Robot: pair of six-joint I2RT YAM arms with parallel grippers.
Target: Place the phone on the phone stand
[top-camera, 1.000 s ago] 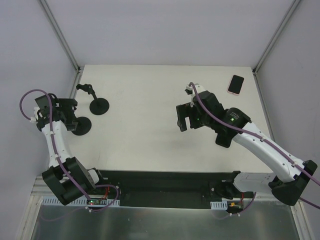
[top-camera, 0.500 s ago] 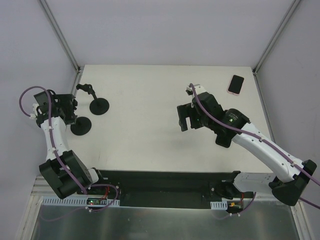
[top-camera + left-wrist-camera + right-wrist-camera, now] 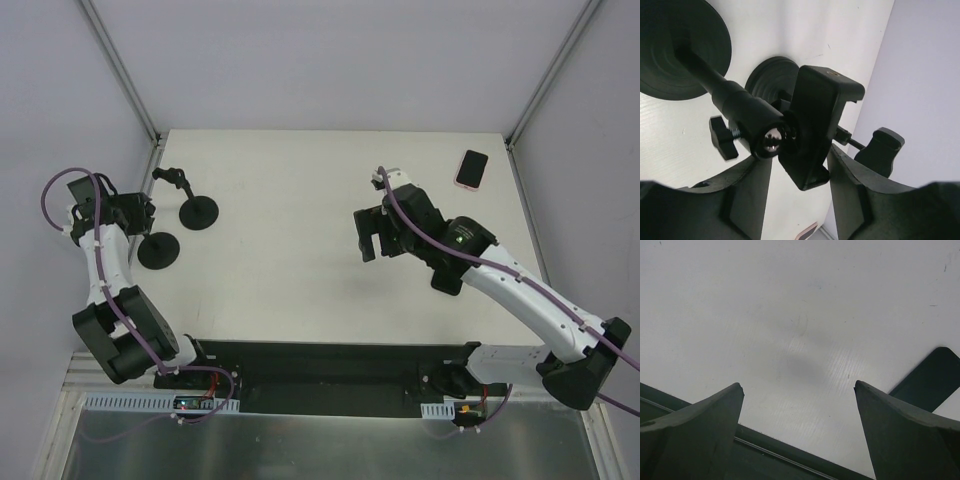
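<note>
Broadly, the white table [image 3: 300,180] fills the middle of the top view. The right arm [image 3: 520,295] reaches up from the lower right, and the left arm [image 3: 100,260] stands bent along the left edge. The right gripper [image 3: 797,384] hangs over bare table at centre right with its fingers spread wide and nothing between them. A phone stand [image 3: 158,250] sits at centre left, and a second stand [image 3: 198,212] is just above and to its right. The left gripper [image 3: 800,156] has a finger on each side of the nearer stand's cradle [image 3: 815,115], close against it; I cannot tell whether they press it. The phone [image 3: 471,168], pink-edged, lies flat at the upper right, well apart from both stands.
</note>
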